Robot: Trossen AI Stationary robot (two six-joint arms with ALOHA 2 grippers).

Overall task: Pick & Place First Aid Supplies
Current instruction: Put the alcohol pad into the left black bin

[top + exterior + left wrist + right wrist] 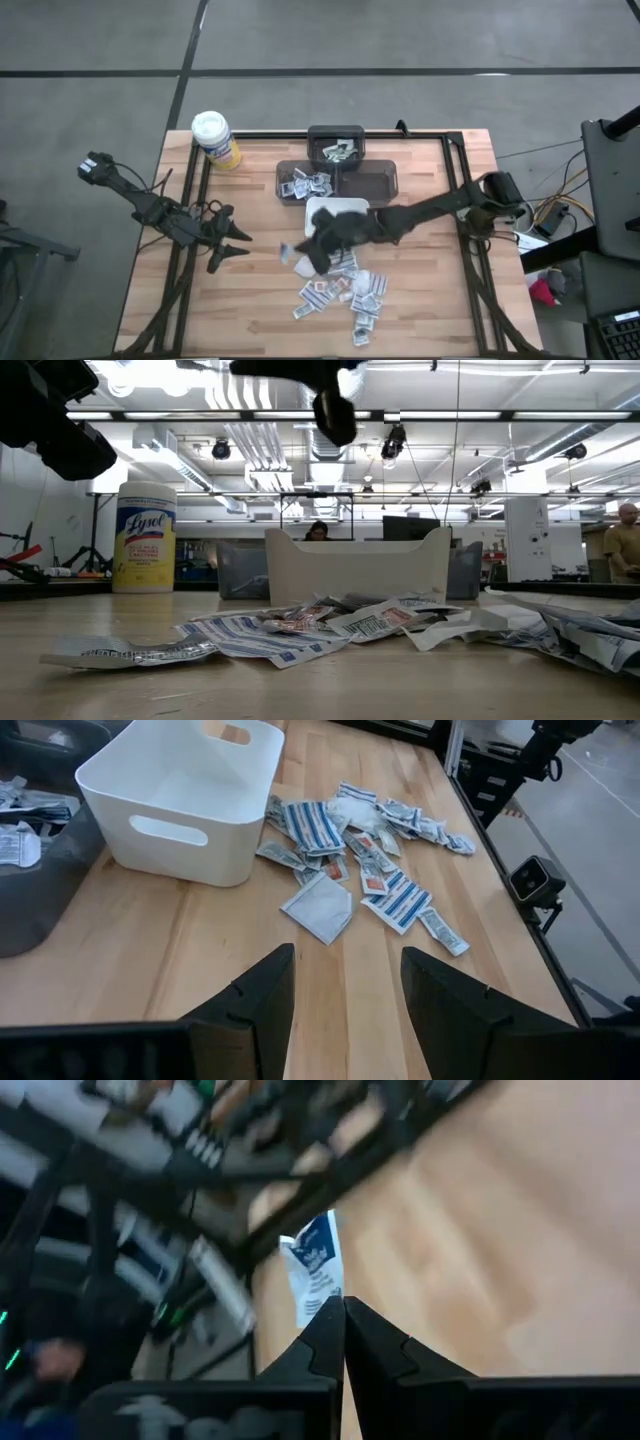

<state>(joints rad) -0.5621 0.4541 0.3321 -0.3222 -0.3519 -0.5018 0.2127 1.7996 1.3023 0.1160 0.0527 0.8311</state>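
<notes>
We see one packet (313, 1275) pinched by its edge between the closed fingers of the right gripper (343, 1312), lifted clear of the table (430, 310), presumably so it hangs free for carrying. The remaining first aid supplies (345, 845) lie in a loose heap on the wood just beside the white dish (180, 805), with more already in the dark trays (340, 180) beyond it. In the high view the right gripper sits over the dish's near edge. The left gripper (345, 990) waits well to the side, fingers spread, holding nothing. We judge a drop into a container comes next.
</notes>
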